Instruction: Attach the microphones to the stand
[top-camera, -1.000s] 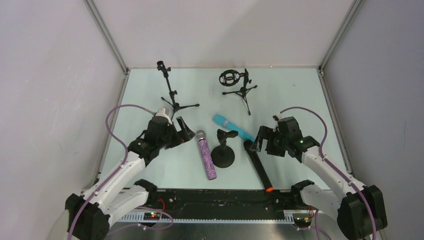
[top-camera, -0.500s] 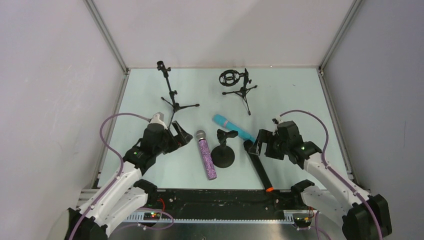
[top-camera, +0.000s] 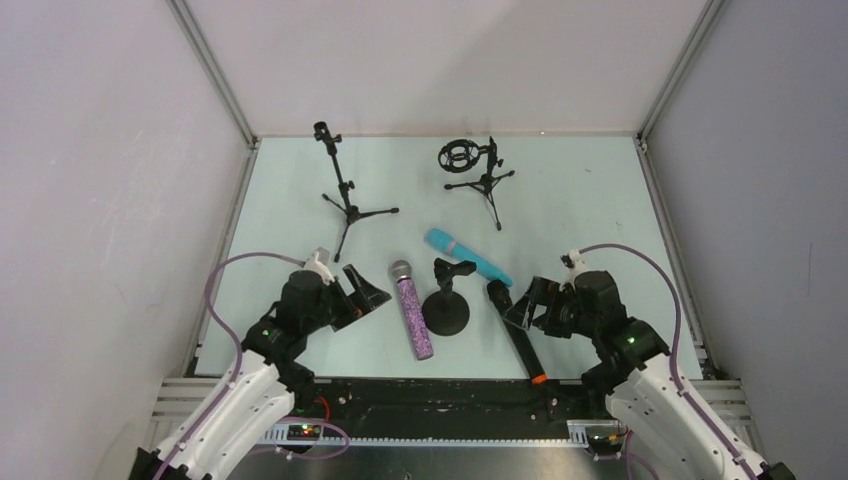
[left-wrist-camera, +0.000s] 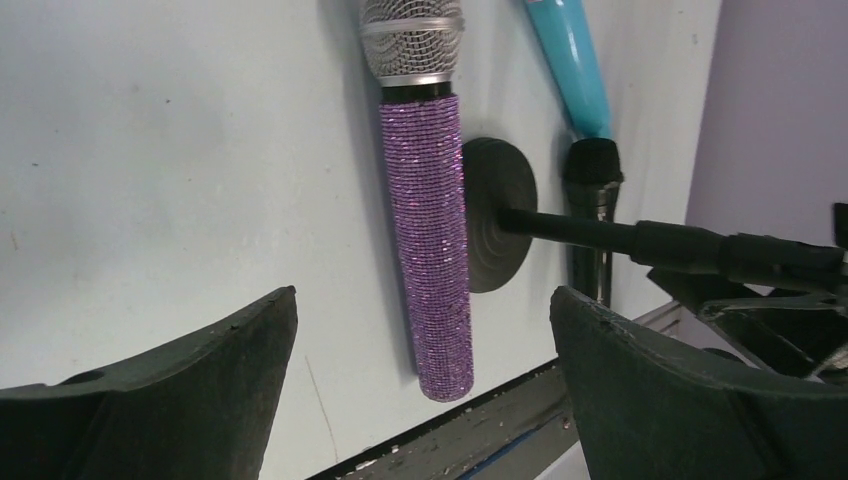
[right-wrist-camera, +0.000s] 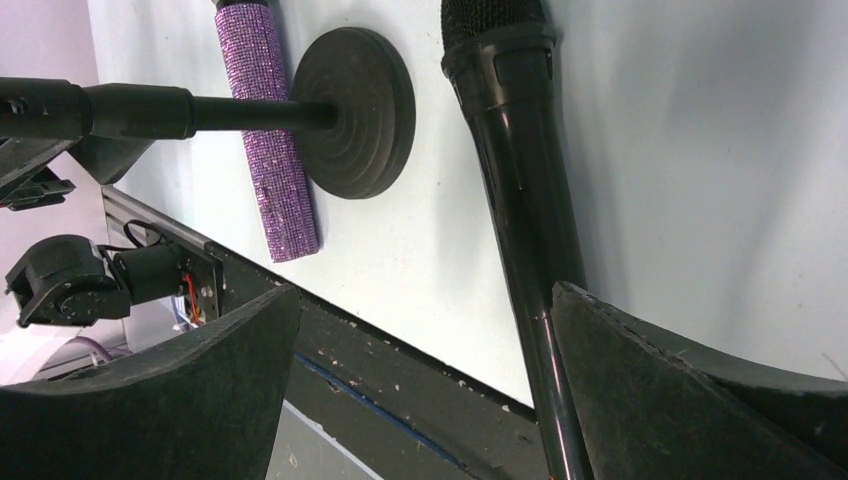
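Note:
Three microphones lie on the table around a round-base stand (top-camera: 446, 310). The purple glitter one (top-camera: 412, 318) is left of the stand, the turquoise one (top-camera: 468, 256) behind it, and the long black one (top-camera: 518, 335) to its right, orange ring toward the near edge. My left gripper (top-camera: 360, 290) hangs open just left of the purple microphone (left-wrist-camera: 430, 230), holding nothing. My right gripper (top-camera: 520, 300) is open beside the black microphone (right-wrist-camera: 520, 170), whose shaft runs close along the right finger. The stand base (right-wrist-camera: 360, 110) is empty.
A thin tripod stand (top-camera: 343, 190) stands at the back left. A tripod with a ring shock mount (top-camera: 470, 165) stands at the back centre. The black rail of the table's near edge (top-camera: 440, 390) lies just below both grippers.
Both arms have drawn back toward the near edge, taking the open grippers slightly nearer. The microphones and stands have not moved.

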